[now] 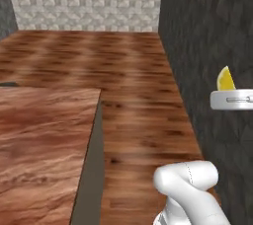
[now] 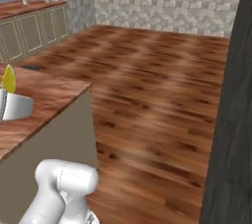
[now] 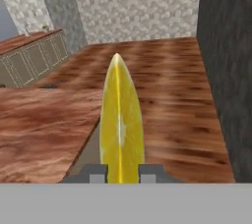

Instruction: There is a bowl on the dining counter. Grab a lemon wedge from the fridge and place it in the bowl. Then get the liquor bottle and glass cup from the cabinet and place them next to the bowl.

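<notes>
Fingers (image 3: 121,173) clamped on lemon wedge (image 3: 121,125), held upright w/ edge up, beside wooden counter (image 3: 39,125).

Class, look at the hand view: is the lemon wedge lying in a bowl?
No. The lemon wedge stands upright, pinched between the claw fingertips, beside the wooden counter.
</notes>
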Available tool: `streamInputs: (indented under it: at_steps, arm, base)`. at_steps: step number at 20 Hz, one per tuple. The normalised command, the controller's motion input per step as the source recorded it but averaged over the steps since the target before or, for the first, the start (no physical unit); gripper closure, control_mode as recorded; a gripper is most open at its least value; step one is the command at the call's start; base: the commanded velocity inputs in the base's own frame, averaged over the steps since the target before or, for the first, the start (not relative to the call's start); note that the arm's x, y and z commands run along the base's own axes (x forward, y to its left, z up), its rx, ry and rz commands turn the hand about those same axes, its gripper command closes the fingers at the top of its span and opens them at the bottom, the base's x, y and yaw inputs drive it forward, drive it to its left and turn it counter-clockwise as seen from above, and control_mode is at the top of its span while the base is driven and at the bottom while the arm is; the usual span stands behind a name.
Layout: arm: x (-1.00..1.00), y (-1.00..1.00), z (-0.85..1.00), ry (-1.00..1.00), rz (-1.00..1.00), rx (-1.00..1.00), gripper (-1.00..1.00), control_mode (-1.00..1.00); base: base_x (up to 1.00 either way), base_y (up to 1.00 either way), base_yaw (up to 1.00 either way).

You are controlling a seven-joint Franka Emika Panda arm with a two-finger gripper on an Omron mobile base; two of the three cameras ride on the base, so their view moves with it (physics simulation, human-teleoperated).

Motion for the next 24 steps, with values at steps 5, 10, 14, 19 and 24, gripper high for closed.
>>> streamInputs:
  at_steps: [5, 10, 14, 19, 24]
  arm:
    - [0.00, 0.00, 0.00, 0.00, 0.00, 0.00, 1.00, 1.00]
    - [0.00, 0.00, 0.00, 0.00, 0.00, 0.00, 1.00, 1.00]
    - [0.00, 0.00, 0.00, 0.00, 0.00, 0.00, 1.00, 1.00]
    - [0.00, 0.00, 0.00, 0.00, 0.00, 0.00, 1.00, 1.00]
    - [0.00, 0.00, 0.00, 0.00, 0.00, 0.00, 1.00, 1.00]
  base:
    - [0.90, -0.79, 0.35]
    - [0.94, -0.69, 0.39]
    - [0.94, -0.60, 0.41]
    - [0.95, -0.57, 0.42]
    - [1.00, -0.53, 0.41]
